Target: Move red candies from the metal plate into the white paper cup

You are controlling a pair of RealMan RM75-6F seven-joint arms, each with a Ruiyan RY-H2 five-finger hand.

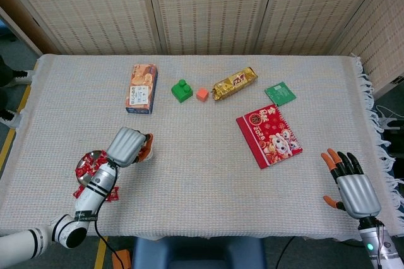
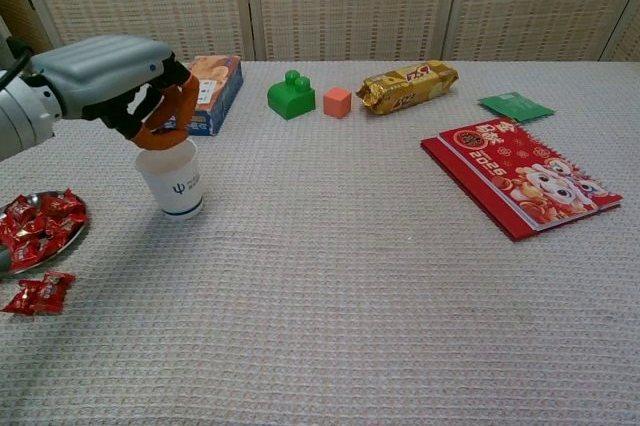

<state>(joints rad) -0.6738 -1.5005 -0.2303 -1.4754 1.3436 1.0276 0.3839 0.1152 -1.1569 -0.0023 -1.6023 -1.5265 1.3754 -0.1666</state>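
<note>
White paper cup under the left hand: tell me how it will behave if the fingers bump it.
The white paper cup is probably light: thin paper, seemingly few candies inside. It stands upright, taller than its narrow base, so a sideways knock from the left hand could tip it. The woven tablecloth likely grips the base, favouring tipping over sliding.

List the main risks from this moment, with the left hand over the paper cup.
1. The left hand hangs with its fingertips right at the rim of the white paper cup; the light cup could tip or slide if it is nudged.
2. Whether the hand holds a candy cannot be seen, so a drop may miss the cup.
3. At least three red candies already lie on the cloth beside the metal plate; more could spill.
</note>
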